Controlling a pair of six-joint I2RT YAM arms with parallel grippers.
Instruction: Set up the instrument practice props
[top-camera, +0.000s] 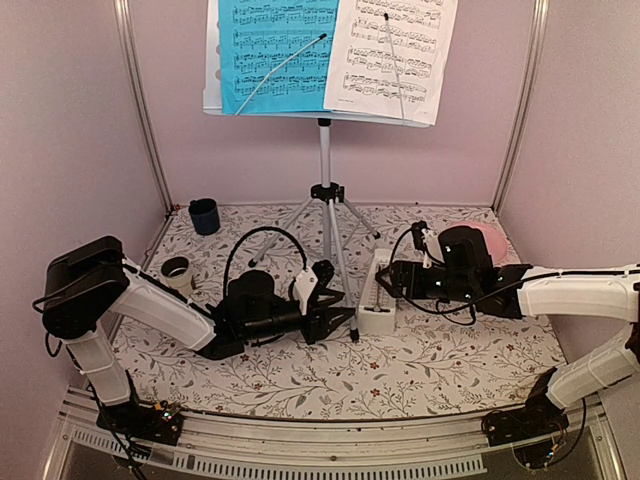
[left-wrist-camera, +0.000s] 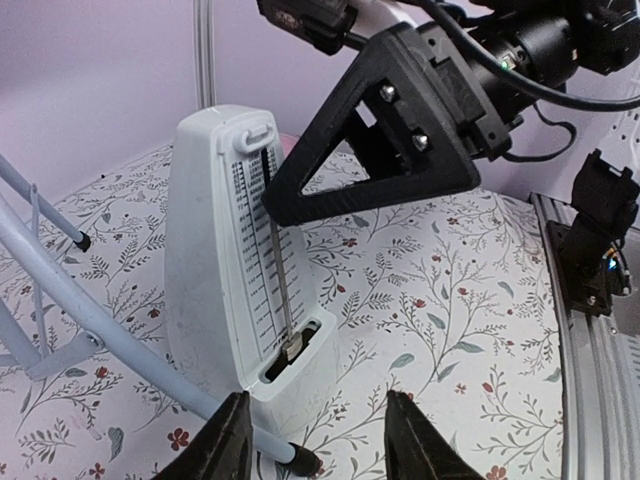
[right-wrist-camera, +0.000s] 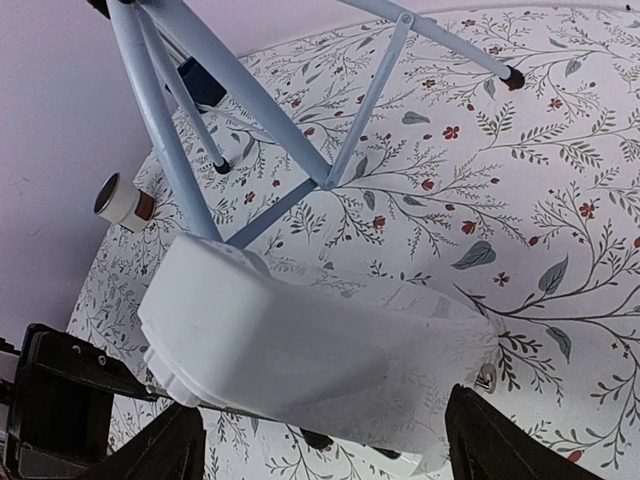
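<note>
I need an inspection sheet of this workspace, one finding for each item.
Surface: floral tablecloth, flat.
Job's things: music stand on tripod holds blue sheet and white sheet; metronome stands by a tripod foot.
Clutter: dark blue cup, white cup, pink plate.
Grippers: left fingers apart, holding nothing; right fingers straddle the metronome, contact unclear.
Cables: black cable loops over each wrist.
Surroundings: pink walls, metal posts.

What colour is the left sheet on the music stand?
The left sheet is bright blue; clearest in the top external view.
</note>
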